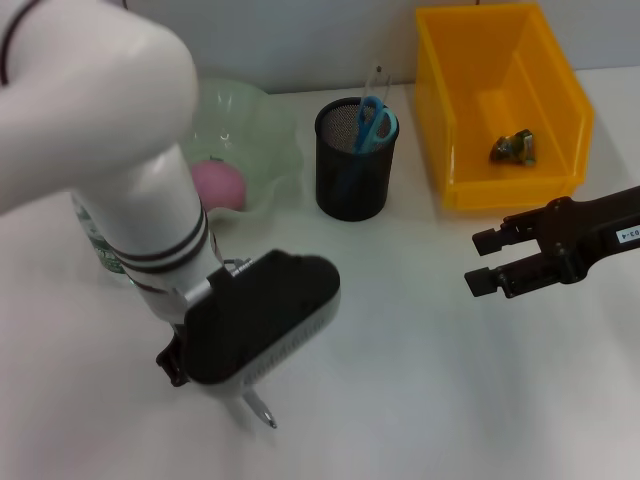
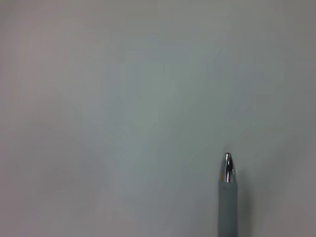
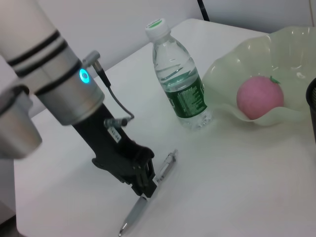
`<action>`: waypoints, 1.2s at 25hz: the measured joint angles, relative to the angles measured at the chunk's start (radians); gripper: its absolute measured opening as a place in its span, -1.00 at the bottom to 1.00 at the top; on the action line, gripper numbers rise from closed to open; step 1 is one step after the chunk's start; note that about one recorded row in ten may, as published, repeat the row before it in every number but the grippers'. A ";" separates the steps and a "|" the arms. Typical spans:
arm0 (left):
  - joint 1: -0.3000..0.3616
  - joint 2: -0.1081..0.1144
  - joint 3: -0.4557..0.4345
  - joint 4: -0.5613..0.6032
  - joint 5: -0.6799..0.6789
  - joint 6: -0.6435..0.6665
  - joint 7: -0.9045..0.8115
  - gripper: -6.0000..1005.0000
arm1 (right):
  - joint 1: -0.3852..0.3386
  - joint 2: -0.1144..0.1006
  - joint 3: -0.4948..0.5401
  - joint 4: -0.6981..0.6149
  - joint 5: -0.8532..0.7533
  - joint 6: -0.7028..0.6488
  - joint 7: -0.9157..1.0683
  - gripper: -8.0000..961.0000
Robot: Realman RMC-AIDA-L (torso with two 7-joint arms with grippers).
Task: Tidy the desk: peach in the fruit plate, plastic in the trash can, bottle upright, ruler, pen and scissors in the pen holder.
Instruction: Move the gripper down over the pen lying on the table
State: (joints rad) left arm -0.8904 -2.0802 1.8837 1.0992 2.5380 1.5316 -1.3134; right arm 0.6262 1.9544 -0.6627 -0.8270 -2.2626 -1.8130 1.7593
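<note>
Most of the tidying looks finished. The peach (image 1: 218,184) sits in the pale green fruit plate (image 1: 268,130) at about ten o'clock on the desk (image 1: 420,380), and the water bottle (image 3: 180,84) stands upright with its cap on, just beside the plate. The blue-handled scissors (image 1: 374,122) stand in the black mesh pen holder (image 1: 355,165) at twelve o'clock, with a thin clear strip beside them that is probably the ruler, though I cannot tell for sure. A crumpled piece of plastic (image 1: 513,148) lies in the yellow bin (image 1: 560,90) at two o'clock, which seems to serve as the trash can.

The silver pen (image 3: 148,195) is the one item left. It lies flat on the desk at about seven o'clock, well apart from the pen holder. The left gripper (image 3: 144,186) is down on it, its black jaws on either side of the barrel near the middle; they look closed around it, with the pen apparently not yet lifted. The left wrist view shows only the pen's metal tip over bare desk.

The right gripper (image 1: 482,262) hovers at three o'clock, near the bin, its fingers parted and holding nothing.

What remains, by my judgement, is lifting the pen, carrying it toward twelve o'clock and dropping it upright into the holder.
</note>
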 joint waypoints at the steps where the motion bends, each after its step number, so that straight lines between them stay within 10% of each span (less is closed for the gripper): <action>1: 0.001 0.000 -0.024 0.010 -0.005 0.018 -0.004 -0.74 | 0.001 0.000 0.000 -0.001 0.000 0.000 -0.001 0.60; 18: 0.090 0.010 -0.752 -0.064 -0.520 0.256 -0.008 -0.83 | -0.006 0.003 0.008 -0.015 0.009 0.008 -0.078 0.60; 30: 0.128 0.012 -0.648 0.036 -0.526 0.171 -0.179 -0.83 | 0.004 -0.006 0.003 -0.084 0.007 -0.040 -0.091 0.60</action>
State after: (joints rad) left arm -0.7624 -2.0684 1.2353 1.1352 2.0124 1.7029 -1.4926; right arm 0.6303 1.9479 -0.6593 -0.9107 -2.2557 -1.8529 1.6686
